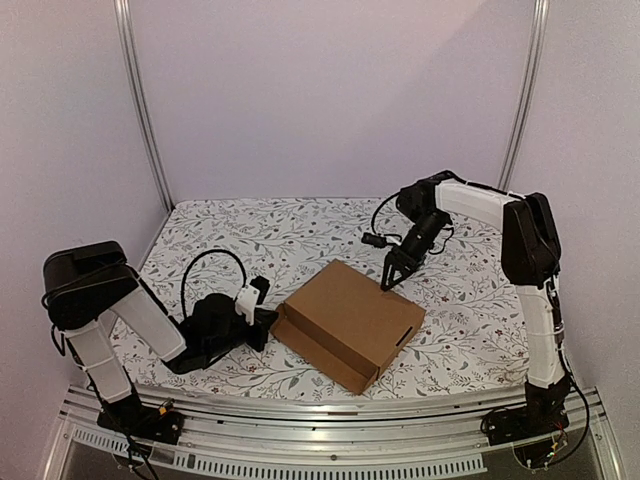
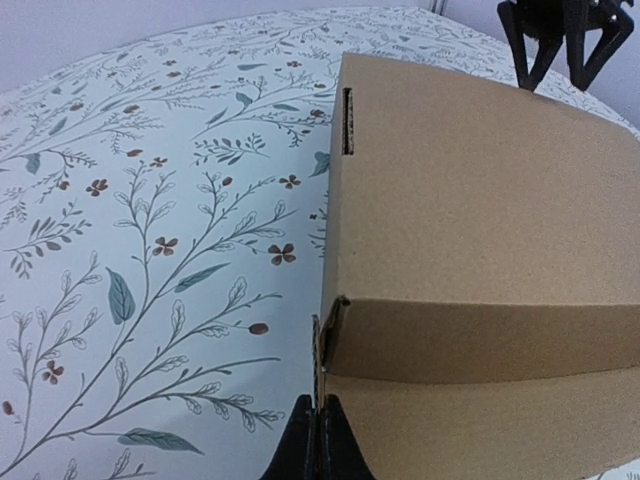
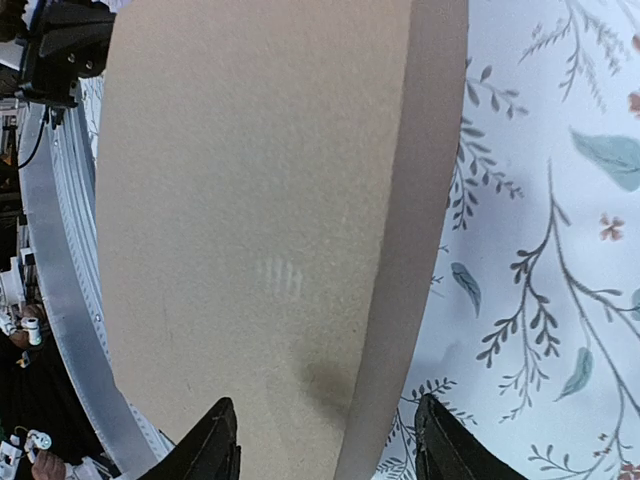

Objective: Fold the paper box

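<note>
Here, paper box (image 1: 350, 320) pinched in left jaws, between right jaws

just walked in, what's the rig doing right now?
The box lies on the flowered table with its lid down, looking mostly folded. The left pincer is shut, low at the box's left corner; it pinches a cardboard edge there. The right pincer is open and points down at the lid's far edge, one finger over the lid and one past the edge.
</note>
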